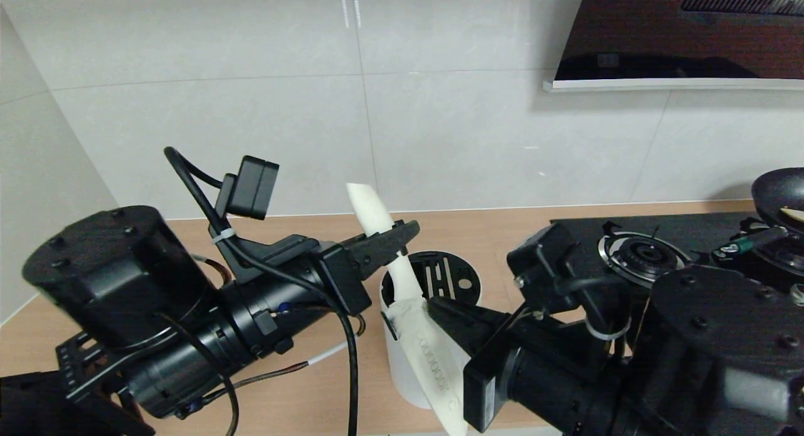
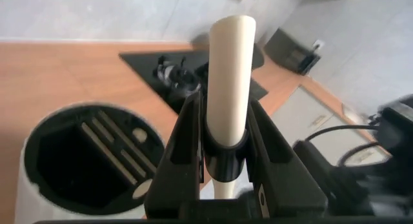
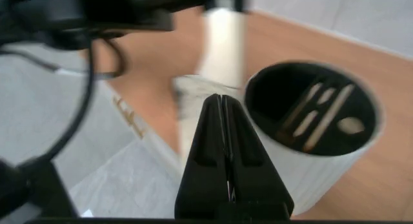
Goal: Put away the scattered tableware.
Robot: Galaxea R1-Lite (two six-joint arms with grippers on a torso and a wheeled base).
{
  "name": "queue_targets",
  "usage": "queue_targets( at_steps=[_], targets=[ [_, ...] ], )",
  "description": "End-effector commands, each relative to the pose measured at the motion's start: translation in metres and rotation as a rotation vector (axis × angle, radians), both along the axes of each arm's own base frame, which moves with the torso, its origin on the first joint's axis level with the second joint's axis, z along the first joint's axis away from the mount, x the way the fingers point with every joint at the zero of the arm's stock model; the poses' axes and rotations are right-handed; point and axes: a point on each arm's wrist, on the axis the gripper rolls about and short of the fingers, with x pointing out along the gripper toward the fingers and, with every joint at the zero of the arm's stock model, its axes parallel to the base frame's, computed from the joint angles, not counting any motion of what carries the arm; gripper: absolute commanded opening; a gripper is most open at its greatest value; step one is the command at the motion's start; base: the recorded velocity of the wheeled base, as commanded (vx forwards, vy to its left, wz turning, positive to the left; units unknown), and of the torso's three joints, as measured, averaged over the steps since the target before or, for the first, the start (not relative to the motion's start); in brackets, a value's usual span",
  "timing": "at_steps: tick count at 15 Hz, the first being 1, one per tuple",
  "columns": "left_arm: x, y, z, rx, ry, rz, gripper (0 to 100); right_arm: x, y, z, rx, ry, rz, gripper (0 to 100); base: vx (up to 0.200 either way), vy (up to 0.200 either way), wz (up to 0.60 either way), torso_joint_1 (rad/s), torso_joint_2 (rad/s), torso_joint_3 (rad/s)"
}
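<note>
The knife [image 1: 407, 284] is off the counter [image 1: 483, 228] and slanted in the air. Its handle end points up toward the wall, and its blade hangs low in front of the holder [image 1: 391, 354]. The left gripper [image 1: 397, 238] has it by the handle. In the left wrist view the two fingers [image 2: 187, 133] press on either side of the pale shaft [image 2: 229, 75], just above the holder's dark slotted mouth [image 2: 29, 153].

The right gripper [image 1: 436, 307] comes in from the other side with its fingers drawn together, its tip against the spot where handle meets blade. The right wrist view [image 3: 221, 101] is smeared there, so I cannot tell if it nips the blade's edge or only touches it.

The holder stands upright on the counter, close below the knife and between the two arms. Its insert [image 3: 322, 114] shows long slots and a round hole. To the right lie a stove [image 1: 634, 254] and a pan [image 1: 779, 191], well apart from the work.

This looks like the pass between arms, or the lining-up just before the drop into the holder. Next, the knife likely has to be stood upright over the holder mouth and lowered in. The right gripper must come away first if it has any hold. The slanted blade could catch the rim and tip the holder.
</note>
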Motion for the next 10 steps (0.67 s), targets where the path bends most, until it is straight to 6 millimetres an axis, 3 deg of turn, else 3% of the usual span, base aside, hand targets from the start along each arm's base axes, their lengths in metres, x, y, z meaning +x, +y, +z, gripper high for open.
queue_targets(
  at_steps=[1, 2, 3, 7, 9, 10],
  targets=[
    [-0.012, 0.01, 0.026, -0.063, -0.078, 0.001, 0, 0.007, -0.023, 0.024, 0.069, -0.044, -0.066, 0, 0.0, 0.0, 0.0, 0.0, 0.0, 0.0],
    [-0.015, 0.015, 0.035, -0.083, -0.106, 0.009, 0, 0.011, -0.031, 0.029, 0.082, -0.057, -0.093, 0, 0.0, 0.0, 0.0, 0.0, 0.0, 0.0],
    [-0.015, 0.02, 0.042, -0.098, -0.129, 0.026, 0, 0.014, -0.035, 0.032, 0.093, -0.061, -0.109, 100, 0.0, 0.0, 0.0, 0.0, 0.0, 0.0],
    [-0.008, 0.047, 0.071, -0.055, -0.287, 0.155, 0, 0.037, -0.053, 0.034, 0.092, -0.072, -0.21, 100, 0.0, 0.0, 0.0, 0.0, 0.0, 0.0],
    [-0.004, 0.052, 0.095, -0.039, -0.435, 0.087, 0, 0.048, -0.062, 0.035, 0.094, -0.077, -0.264, 100, 0.0, 0.0, 0.0, 0.0, 0.0, 0.0],
    [-0.007, 0.053, 0.098, -0.014, -0.501, 0.04, 0, 0.052, -0.067, 0.036, 0.095, -0.079, -0.288, 100, 0.0, 0.0, 0.0, 0.0, 0.0, 0.0]
  ],
)
